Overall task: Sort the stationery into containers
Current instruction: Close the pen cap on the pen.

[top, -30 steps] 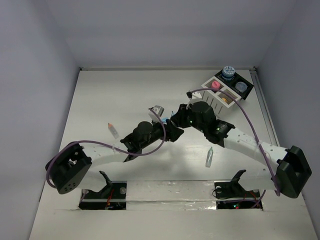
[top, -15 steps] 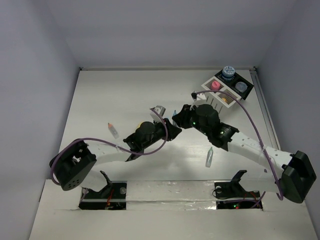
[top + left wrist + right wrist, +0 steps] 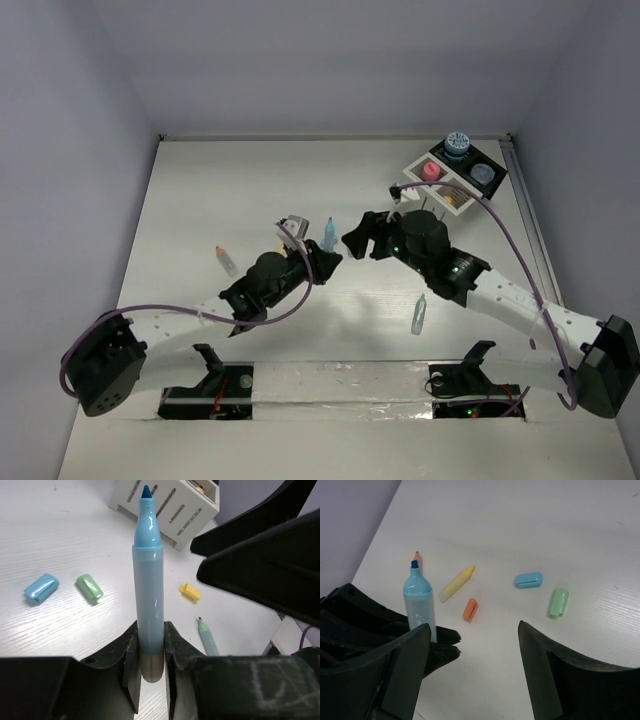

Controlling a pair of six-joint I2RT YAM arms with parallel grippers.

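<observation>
My left gripper (image 3: 150, 630) is shut on the lower end of an uncapped pale-blue marker (image 3: 148, 575), which stands upright out of the jaws. From above, this left gripper (image 3: 318, 258) holds the marker (image 3: 328, 234) near the table's middle. My right gripper (image 3: 358, 240) hangs just right of it, open and empty. In the right wrist view the right gripper (image 3: 474, 627) stands wide, with the marker (image 3: 418, 605) beside its left finger. The containers (image 3: 443, 190), a white slatted box (image 3: 165, 507) joined to a black tray, stand at the back right.
On the table lie a blue cap (image 3: 528, 579), a green cap (image 3: 558, 601), an orange cap (image 3: 470, 608), a yellow marker (image 3: 456, 583), a yellow cap (image 3: 190, 591) and a pale-green marker (image 3: 418, 315). An orange-tipped stick (image 3: 226, 260) lies left. A pink-capped bottle (image 3: 431, 171) stands in the white box and pots fill the tray.
The left gripper has closed on the pale-blue marker. The right gripper has opened and let go of it. The left arm has shifted left with the marker.
</observation>
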